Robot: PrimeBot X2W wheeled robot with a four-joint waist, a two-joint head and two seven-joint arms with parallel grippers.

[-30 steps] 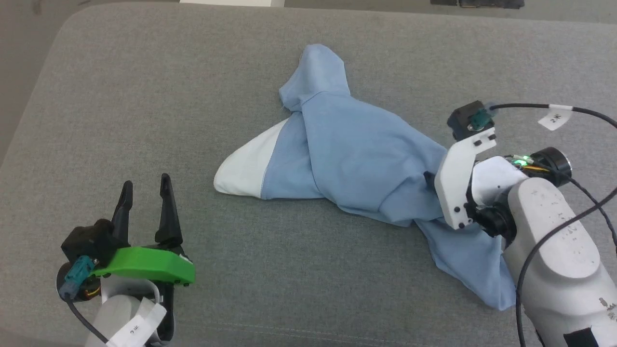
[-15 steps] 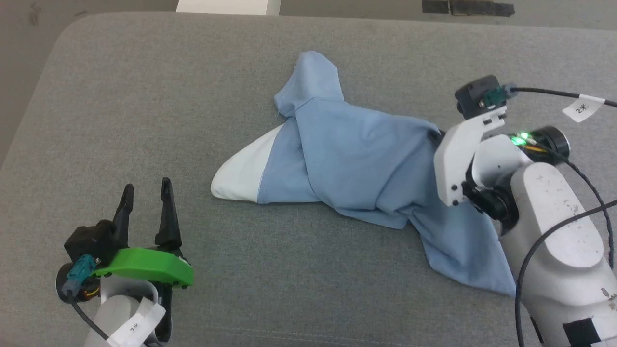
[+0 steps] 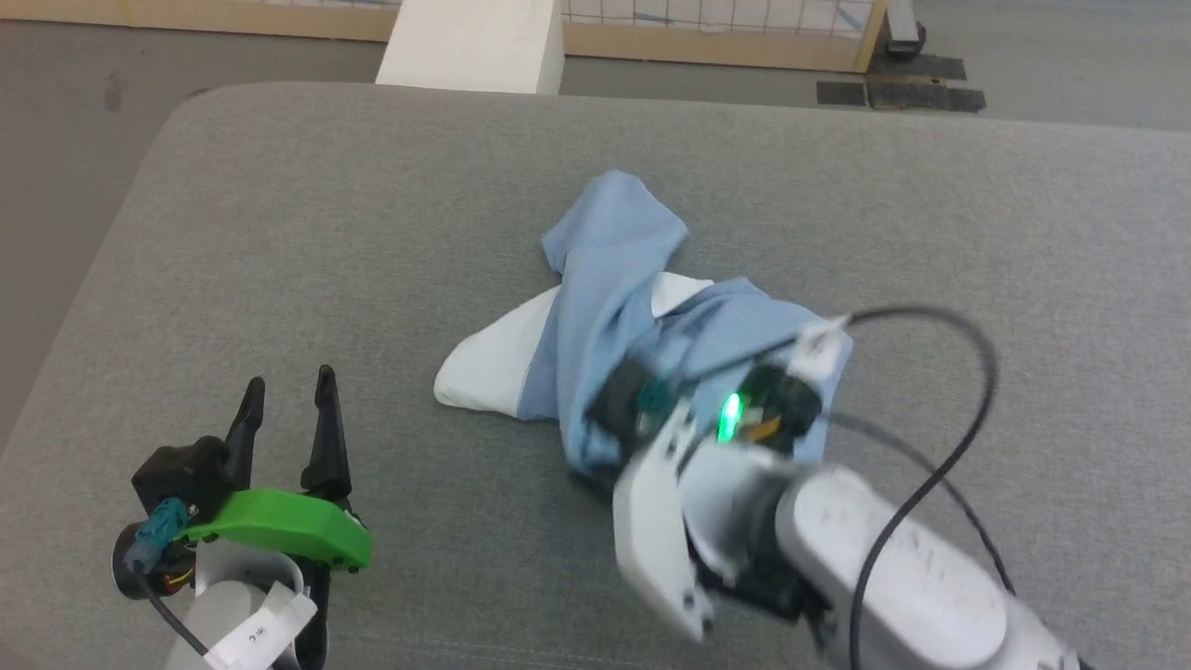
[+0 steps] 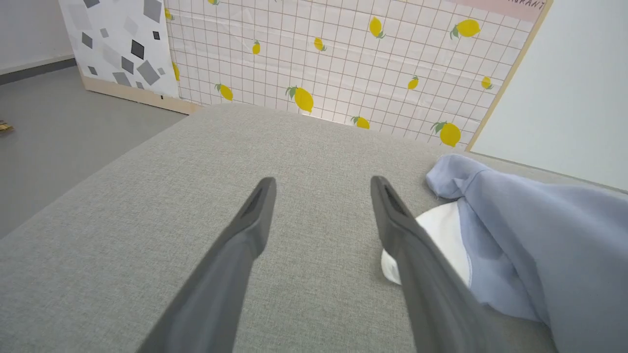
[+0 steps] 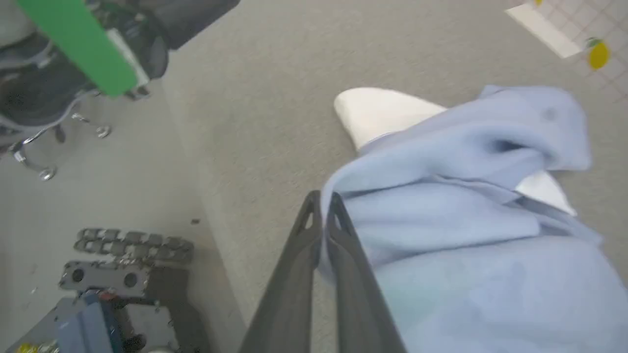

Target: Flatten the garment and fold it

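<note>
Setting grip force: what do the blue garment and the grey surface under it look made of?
The garment looks like soft matte cloth, probably cotton knit: it drapes in loose folds and bunches where the right claw pinches it. The grey surface looks like coarse woven upholstery, matte, with visible weave grain and a rounded, padded-looking corner.

The left gripper has two black tapering fingers, a bright green bracket, a teal plug at the bracket's 9 o'clock and a white lettered tag at its 6 o'clock. The right forearm is white and rounded, with a screw-dotted white plate, a green light and a looping black cable
</note>
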